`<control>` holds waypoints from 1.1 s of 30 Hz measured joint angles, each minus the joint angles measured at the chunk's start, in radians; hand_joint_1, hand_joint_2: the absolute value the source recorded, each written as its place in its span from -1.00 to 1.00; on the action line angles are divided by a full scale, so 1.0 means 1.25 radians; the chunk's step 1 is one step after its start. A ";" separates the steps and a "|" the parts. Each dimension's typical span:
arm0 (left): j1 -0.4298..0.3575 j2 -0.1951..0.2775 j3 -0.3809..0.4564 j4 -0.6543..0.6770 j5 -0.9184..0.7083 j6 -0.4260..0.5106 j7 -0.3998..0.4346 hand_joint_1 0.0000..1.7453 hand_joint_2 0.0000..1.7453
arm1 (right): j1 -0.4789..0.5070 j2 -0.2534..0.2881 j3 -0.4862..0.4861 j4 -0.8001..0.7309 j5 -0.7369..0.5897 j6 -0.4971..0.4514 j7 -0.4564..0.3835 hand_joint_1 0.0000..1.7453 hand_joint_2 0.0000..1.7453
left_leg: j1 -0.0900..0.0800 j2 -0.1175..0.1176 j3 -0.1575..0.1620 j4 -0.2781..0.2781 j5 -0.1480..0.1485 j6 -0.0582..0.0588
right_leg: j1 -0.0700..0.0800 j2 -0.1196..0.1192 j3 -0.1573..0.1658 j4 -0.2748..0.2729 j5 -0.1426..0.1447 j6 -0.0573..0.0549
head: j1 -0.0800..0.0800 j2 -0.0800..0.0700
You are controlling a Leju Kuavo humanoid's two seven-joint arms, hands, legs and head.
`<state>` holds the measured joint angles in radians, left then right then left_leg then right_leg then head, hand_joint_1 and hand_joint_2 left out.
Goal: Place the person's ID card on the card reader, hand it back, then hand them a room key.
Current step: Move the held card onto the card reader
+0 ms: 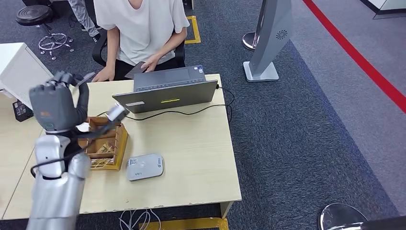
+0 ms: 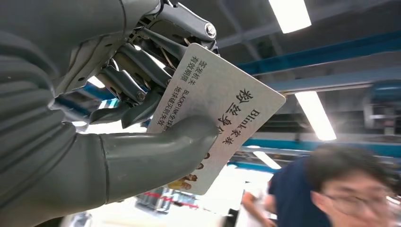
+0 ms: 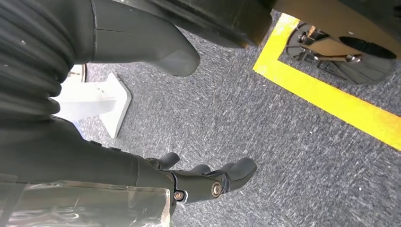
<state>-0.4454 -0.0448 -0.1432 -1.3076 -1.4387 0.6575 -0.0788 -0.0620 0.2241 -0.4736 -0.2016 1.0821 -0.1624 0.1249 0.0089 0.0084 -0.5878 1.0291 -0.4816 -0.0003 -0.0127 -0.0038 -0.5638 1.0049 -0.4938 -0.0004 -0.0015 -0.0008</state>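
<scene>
My left hand is raised above the table's left side, over a wooden box of cards. In the left wrist view this hand pinches a white card with black printed text between thumb and fingers. The grey card reader lies flat on the table, right of the box, with nothing on it. A person in a white shirt sits behind the table, one hand on its far edge. My right hand hangs over the carpet, holding nothing.
An open grey laptop stands at the table's far side, its black cable running across the top. A white cabinet is at the far left. A grey stand rises from the carpet to the right. Another person appears in the left wrist view.
</scene>
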 joint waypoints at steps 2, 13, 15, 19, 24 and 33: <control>0.086 -0.020 -0.050 -0.039 -0.043 0.017 0.010 1.00 1.00 | 0.001 0.000 -0.003 0.001 -0.003 -0.003 0.003 -1.00 1.00 | 0.000 0.000 0.000 0.000 -0.001 0.001 | 0.000 0.000 0.000 0.000 -0.001 0.000 | 0.000 0.000; 0.241 -0.062 -0.178 -0.059 -0.051 -0.007 0.038 1.00 1.00 | 0.002 0.000 -0.020 0.003 0.006 -0.004 0.007 -1.00 1.00 | 0.000 0.000 0.000 0.000 -0.001 0.000 | 0.000 0.000 0.000 -0.001 -0.001 0.001 | 0.001 0.000; 0.243 -0.064 -0.183 -0.055 -0.051 -0.009 0.038 1.00 1.00 | 0.003 0.000 -0.020 0.003 0.006 -0.004 0.007 -1.00 1.00 | 0.000 0.000 0.000 0.000 -0.001 0.000 | 0.000 0.000 0.000 0.000 -0.001 0.001 | 0.001 0.000; 0.243 -0.067 -0.187 -0.047 -0.048 -0.037 0.049 1.00 1.00 | 0.003 0.000 -0.020 0.003 0.007 -0.004 0.007 -1.00 1.00 | 0.000 0.000 0.000 0.000 -0.001 0.000 | 0.000 0.000 0.000 0.000 -0.001 0.001 | 0.001 0.000; 0.220 -0.069 -0.184 0.048 -0.066 -0.107 0.121 1.00 1.00 | 0.003 0.000 -0.021 0.003 0.015 -0.002 0.014 -1.00 1.00 | 0.000 0.000 0.000 0.000 -0.001 0.000 | 0.000 0.000 0.000 0.000 -0.001 0.001 | 0.001 0.000; 0.159 -0.085 -0.151 0.234 -0.088 -0.154 0.195 1.00 1.00 | 0.004 0.000 -0.031 0.003 0.023 -0.001 0.022 -1.00 1.00 | 0.000 -0.001 0.000 0.000 -0.001 0.000 | 0.000 -0.001 0.000 0.000 -0.001 0.001 | 0.001 0.000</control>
<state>-0.2469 -0.1505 -0.3321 -1.0148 -1.5484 0.4644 0.1650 -0.0574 0.2241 -0.5121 -0.1980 1.1108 -0.1635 0.1530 0.0093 0.0074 -0.5878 1.0291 -0.4829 0.0003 -0.0124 -0.0049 -0.5634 1.0044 -0.4947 0.0002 -0.0008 -0.0008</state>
